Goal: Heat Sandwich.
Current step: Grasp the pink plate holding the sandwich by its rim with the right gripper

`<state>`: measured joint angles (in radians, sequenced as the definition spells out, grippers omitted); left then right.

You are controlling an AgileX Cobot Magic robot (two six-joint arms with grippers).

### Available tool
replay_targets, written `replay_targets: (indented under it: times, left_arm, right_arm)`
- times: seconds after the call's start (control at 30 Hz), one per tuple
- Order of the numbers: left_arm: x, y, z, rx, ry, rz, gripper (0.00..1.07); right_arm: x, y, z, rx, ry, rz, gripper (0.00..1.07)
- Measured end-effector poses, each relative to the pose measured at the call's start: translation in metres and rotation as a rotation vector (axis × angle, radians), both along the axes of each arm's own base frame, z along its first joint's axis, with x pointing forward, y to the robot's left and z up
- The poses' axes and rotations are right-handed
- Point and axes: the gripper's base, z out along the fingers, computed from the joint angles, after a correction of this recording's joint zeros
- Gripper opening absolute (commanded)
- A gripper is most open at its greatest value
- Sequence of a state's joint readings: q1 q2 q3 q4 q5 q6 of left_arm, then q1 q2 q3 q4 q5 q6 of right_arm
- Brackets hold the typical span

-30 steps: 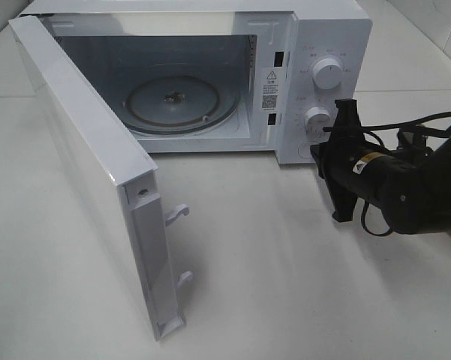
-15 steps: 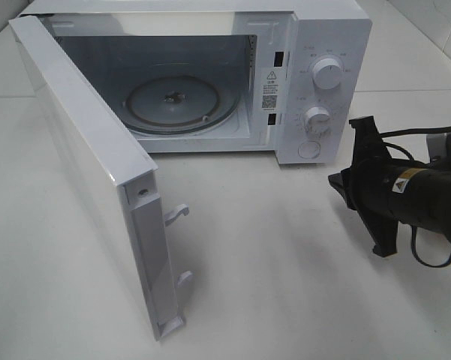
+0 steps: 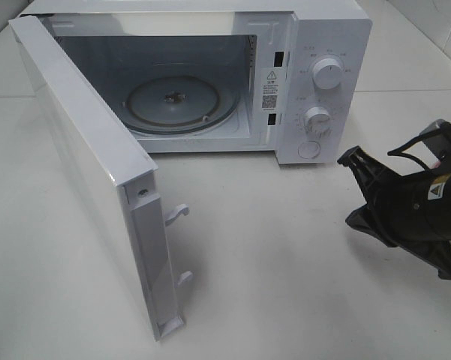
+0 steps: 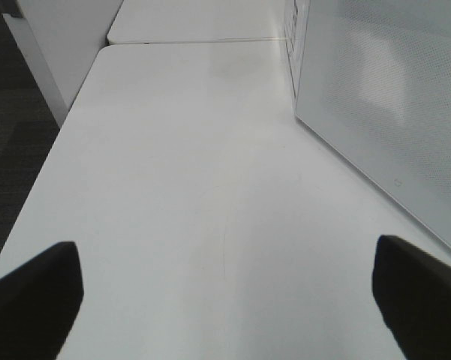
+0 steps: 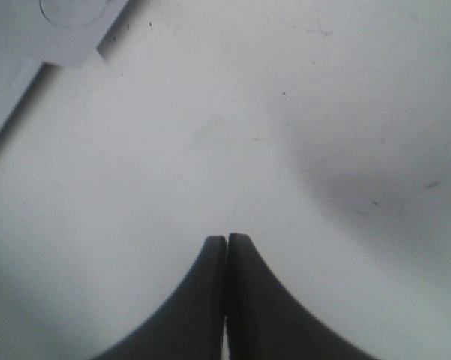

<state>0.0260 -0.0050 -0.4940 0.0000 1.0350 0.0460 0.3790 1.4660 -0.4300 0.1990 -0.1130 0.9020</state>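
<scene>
The right pincer (image 5: 227, 240) has its two fingers pressed flat together with nothing between them. It hangs low over bare counter (image 3: 285, 262), pointing down at it. In the high view the microwave's (image 3: 330, 45) round release button (image 3: 309, 149) sits near it at about ten o'clock. The left pincer (image 4: 225, 296) is spread wide and empty, and only its own camera shows it. It looks along the counter just beside the outer face of the door (image 3: 82, 150), which is swung fully open.

Further out, the cavity is open at about ten o'clock from the right pincer, and its glass turntable (image 3: 181, 101) is bare.

The sandwich is in none of the views. So its direction from either pincer, its long axis, which arm is nearer and how it looks cannot be told. It is certainly not in the oven yet. Fetching it appears to be the next step. The left pincer is already open for a grasp, while the right would have to spread first.
</scene>
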Motion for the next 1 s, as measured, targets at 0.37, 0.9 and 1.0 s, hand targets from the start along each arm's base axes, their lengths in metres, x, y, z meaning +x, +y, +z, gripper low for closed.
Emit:
replay_targets:
  times: [0.37, 0.9, 1.0]
  left_arm:
    - [0.000, 0.000, 0.000, 0.000, 0.000, 0.000, 1.03]
    - [0.000, 0.000, 0.000, 0.000, 0.000, 0.000, 1.03]
    - [0.000, 0.000, 0.000, 0.000, 0.000, 0.000, 1.03]
  right_arm:
    - [-0.033, -0.006, 0.013, -0.293, 0.107, 0.554, 0.09]
    - [-0.019, -0.026, 0.054, -0.521, 0.288, 0.913, 0.22]
    - [-0.008, -0.040, 0.065, -0.566, 0.277, 0.905, 0.40]
